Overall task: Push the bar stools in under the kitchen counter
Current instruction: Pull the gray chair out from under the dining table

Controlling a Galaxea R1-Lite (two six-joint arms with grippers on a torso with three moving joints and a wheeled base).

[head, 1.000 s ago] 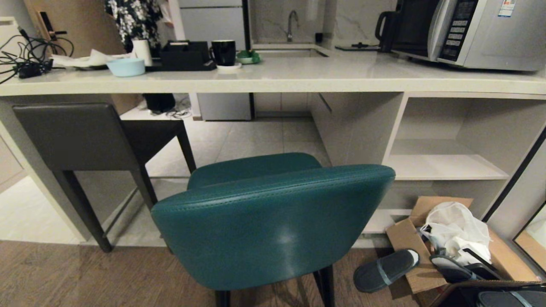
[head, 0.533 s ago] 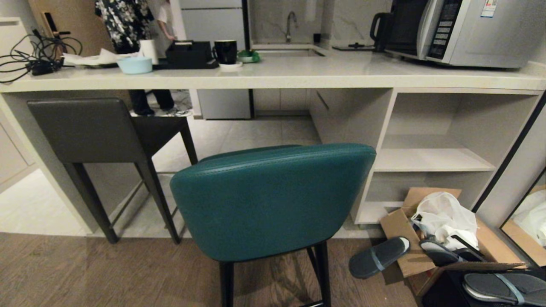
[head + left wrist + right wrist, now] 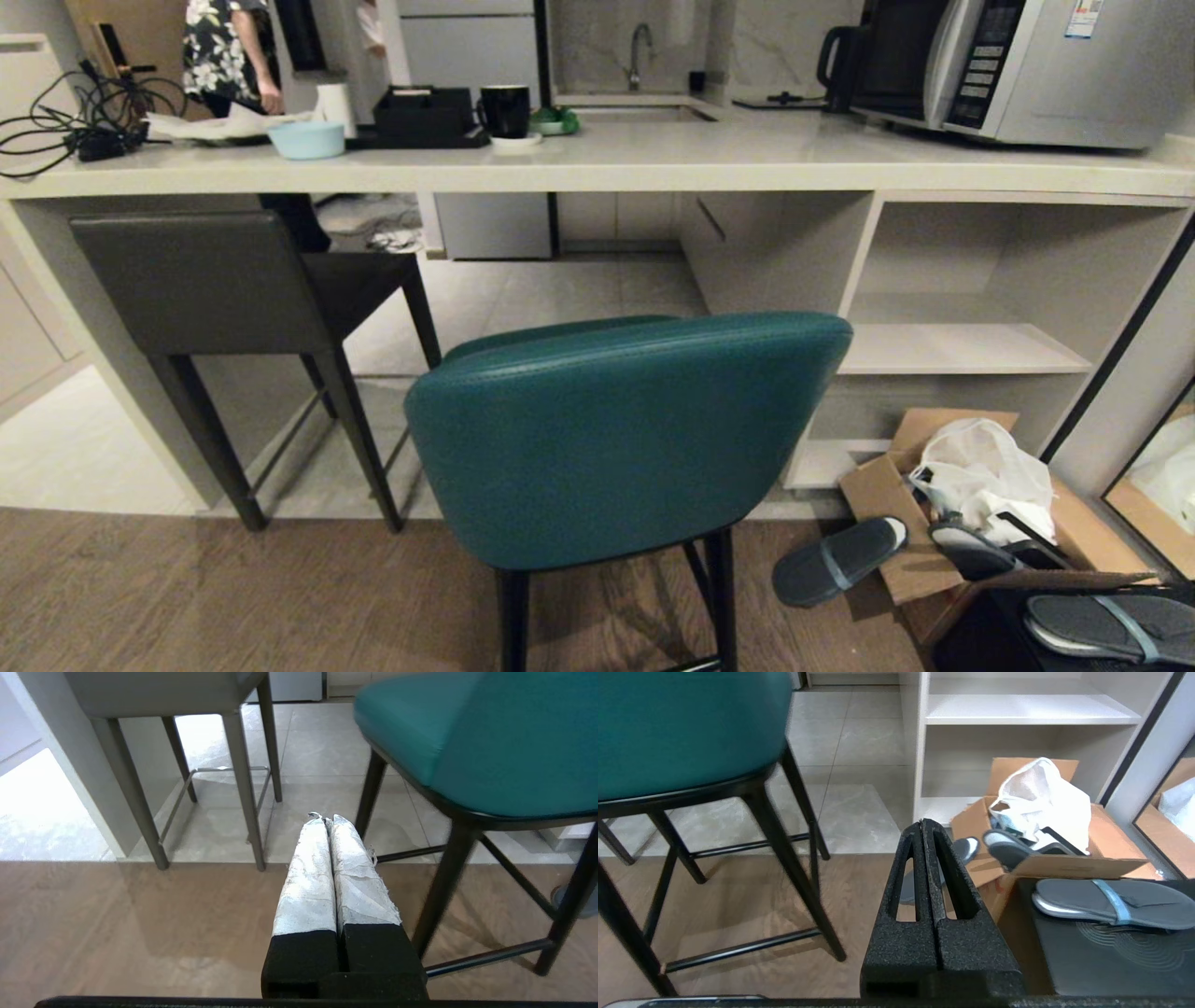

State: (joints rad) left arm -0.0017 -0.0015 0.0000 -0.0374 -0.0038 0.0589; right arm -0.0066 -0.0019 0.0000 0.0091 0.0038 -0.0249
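The teal bar stool [image 3: 616,439] stands straight ahead, its curved backrest toward me, its seat short of the kitchen counter [image 3: 653,168]. The dark grey-brown bar stool [image 3: 205,280] stands at the left with its seat under the counter's edge. Neither gripper shows in the head view. My left gripper [image 3: 325,818] is shut, low over the floor between the two stools, beside the teal stool [image 3: 476,742] and its black legs. My right gripper [image 3: 925,822] is shut and empty, to the right of the teal stool [image 3: 686,728], pointing at the shelves.
White open shelves [image 3: 962,350] fill the counter's right end. A cardboard box [image 3: 934,551] with a white bag and slippers [image 3: 836,560] lies on the floor at the right. A microwave [image 3: 1027,65], cups, a bowl and cables sit on the counter. A person [image 3: 224,56] stands behind it.
The whole head view has shifted: the teal stool now looks smaller and farther, with its legs in view. The person behind the counter has moved left. Both grippers stay shut.
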